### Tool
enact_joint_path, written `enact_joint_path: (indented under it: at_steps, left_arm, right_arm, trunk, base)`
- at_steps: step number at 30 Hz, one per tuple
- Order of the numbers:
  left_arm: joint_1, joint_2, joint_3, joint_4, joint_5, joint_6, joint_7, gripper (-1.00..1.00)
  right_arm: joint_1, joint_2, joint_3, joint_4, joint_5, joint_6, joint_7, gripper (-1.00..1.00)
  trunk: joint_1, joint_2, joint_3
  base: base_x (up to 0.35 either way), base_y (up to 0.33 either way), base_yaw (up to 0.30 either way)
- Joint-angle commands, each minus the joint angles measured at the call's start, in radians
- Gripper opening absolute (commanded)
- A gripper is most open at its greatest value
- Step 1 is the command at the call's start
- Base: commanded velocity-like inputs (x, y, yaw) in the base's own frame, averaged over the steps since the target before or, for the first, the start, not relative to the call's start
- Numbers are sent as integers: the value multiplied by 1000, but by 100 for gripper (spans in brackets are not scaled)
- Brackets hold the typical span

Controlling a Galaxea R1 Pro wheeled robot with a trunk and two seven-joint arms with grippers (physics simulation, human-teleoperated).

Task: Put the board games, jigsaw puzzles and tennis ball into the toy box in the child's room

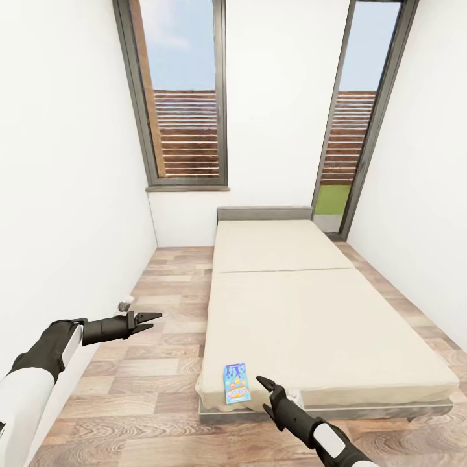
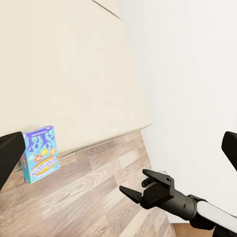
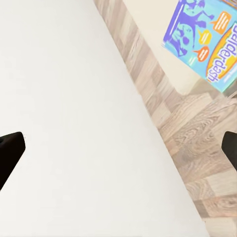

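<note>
Right gripper [image 1: 268, 394] with jaws wide, holding nothing, hovers just right of the blue game [image 1: 236, 383] at the bed's [image 1: 311, 311] near-left corner, left gripper [image 1: 150, 320] also wide over the floor; better approach low, straddle the box's thin edges squarely.

A cream-beige bed [image 1: 305, 305] with a grey edge is set on a wood-plank floor [image 1: 162, 363], its head against the far wall between two tall windows. One blue board game [image 1: 236, 383] is laid flat on the mattress at the near left corner, just beside the foot edge. The mattress is crossed by a seam.
</note>
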Motion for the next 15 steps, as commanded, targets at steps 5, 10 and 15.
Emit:
enact_joint_path:
  at_steps: [5, 10, 15]
  left_arm:
    - [-1, 0, 2, 0, 0, 10, -3, 100]
    - [-1, 1, 2, 0, 0, 10, -3, 100]
    - [-1, -1, 2, 0, 0, 9, -2, 100]
  right_arm:
    - [-1, 4, -3, -4, -6, 14, -2, 100]
    - [-1, 5, -5, -7, -8, 16, -7, 100]
    - [-1, -2, -10, -8, -12, 7, -12, 100]
  trunk:
    - [19, -36, -17]
    - [38, -71, -33]
    - [58, -106, -48]
  base:
    - [0, 0, 0]
    - [0, 0, 0]
    - [0, 0, 0]
